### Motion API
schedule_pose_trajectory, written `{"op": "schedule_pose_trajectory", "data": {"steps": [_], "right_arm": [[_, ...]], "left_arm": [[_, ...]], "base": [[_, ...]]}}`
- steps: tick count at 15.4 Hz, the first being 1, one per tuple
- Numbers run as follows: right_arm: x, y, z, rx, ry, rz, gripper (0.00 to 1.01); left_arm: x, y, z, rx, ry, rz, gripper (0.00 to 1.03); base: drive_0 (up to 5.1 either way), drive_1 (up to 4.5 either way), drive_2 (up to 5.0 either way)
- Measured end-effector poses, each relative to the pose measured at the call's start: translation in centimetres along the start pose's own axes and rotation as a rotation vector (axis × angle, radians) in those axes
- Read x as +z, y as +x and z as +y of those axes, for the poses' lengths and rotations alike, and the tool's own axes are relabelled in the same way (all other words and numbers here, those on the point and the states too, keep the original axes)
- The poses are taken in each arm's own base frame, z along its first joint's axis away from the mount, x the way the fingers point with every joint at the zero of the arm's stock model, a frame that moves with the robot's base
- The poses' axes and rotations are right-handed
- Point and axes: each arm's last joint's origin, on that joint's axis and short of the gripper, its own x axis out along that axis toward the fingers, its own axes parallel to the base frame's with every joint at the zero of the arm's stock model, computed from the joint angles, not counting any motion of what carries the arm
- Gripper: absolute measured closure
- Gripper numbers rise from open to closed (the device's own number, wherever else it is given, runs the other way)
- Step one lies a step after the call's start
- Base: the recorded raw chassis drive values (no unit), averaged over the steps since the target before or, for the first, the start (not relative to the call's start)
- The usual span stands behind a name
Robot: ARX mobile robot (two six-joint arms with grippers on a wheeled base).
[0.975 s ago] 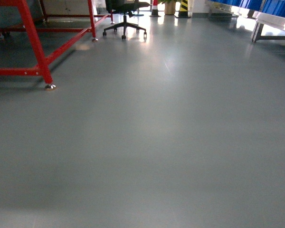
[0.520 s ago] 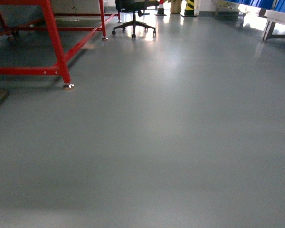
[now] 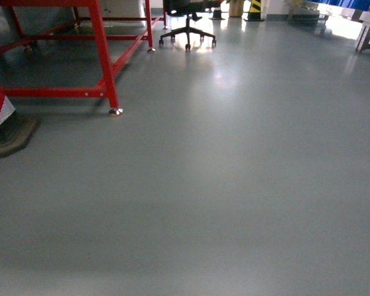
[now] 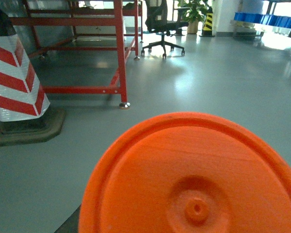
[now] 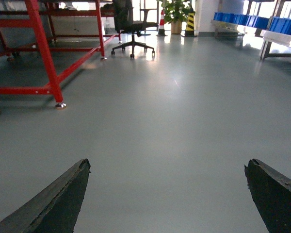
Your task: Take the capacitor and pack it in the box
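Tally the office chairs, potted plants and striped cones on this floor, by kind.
Office chair: 1
Potted plant: 1
Red-and-white cones: 2, one near, one far
Yellow-and-black cone: 1
Total: 5

Count, all views:
- red steel frame (image 3: 105, 68): 1
- black office chair (image 3: 187, 24): 1
- red-white striped cone (image 4: 14, 73) on dark base: 2
- yellow-black striped post (image 5: 190, 22): 1
- potted plant (image 5: 175, 12): 1
- orange disc (image 4: 194, 179), close to left wrist camera: 1
- dark fingers (image 5: 53, 204), right wrist view: 2
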Motion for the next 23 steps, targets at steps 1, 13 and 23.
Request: {"op": "schedule_pose_trajectory", "data": {"steps": [1, 13, 23], "right_arm": [[-0.09, 0.0, 0.0, 0.0, 0.0, 0.01, 0.03], [-0.03, 0.0, 0.0, 0.0, 0.0, 0.003, 0.03], [-0.08, 0.0, 0.0, 0.0, 0.0, 0.008, 0.03]], "left_arm": [[0.0, 0.0, 0.0, -0.001, 0.0, 0.0, 0.59], [0.0, 0.0, 0.01, 0.002, 0.0, 0.0, 0.59], [-0.02, 0.0, 0.0, -0.001, 0.0, 0.002, 0.59]], "base": [[-5.1, 2.39, 2.4], [-5.1, 2.36, 2.4], [-5.1, 2.4, 2.4]]}}
